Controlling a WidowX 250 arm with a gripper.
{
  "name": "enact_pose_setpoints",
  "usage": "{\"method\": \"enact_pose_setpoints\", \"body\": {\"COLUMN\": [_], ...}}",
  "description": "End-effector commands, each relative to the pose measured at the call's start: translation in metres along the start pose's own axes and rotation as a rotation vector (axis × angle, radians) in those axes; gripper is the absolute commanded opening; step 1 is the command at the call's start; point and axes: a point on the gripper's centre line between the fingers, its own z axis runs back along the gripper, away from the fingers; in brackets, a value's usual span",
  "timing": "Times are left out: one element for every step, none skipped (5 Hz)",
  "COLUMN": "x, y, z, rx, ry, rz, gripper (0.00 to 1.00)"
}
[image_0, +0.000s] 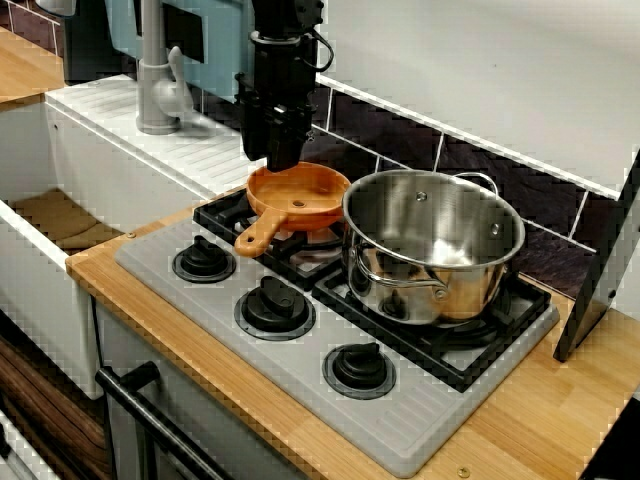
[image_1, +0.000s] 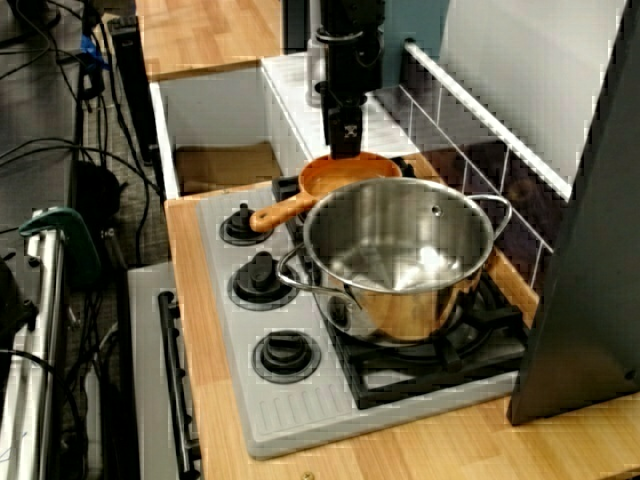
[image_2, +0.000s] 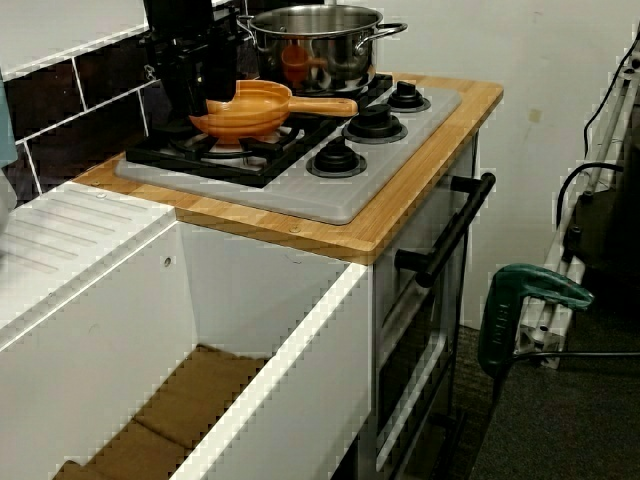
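One gripper (image_0: 283, 158) down on far rim of orange pan (image_0: 305, 200), left of frame centre, on back burner. Can't tell if fingers pinch rim or not. Looks like grasp stage. Steel pot (image_0: 432, 245) sits just beside, so any lift wants clearance.

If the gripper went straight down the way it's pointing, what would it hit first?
Most likely the orange pan beside the steel pot. The gripper hangs fingers-down right over the pan's far rim, though I can't tell whether it already touches.

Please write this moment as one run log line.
pincer: at rim of orange pan, grip unclear | orange pan: on black grate | steel pot: beside it
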Motion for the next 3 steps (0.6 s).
{"method": "enact_pose_setpoints", "body": {"x": [0.001, -0.001, -0.003], "y": [0.003, 0.002, 0.0], "z": [0.027, 0.034, 0.037], "rx": [0.005, 0.001, -0.002], "ry": [-0.07, -0.089, -0.098], "rz": [0.009, 0.007, 0.005], "gripper": [1.0, 1.0, 1.0]}}
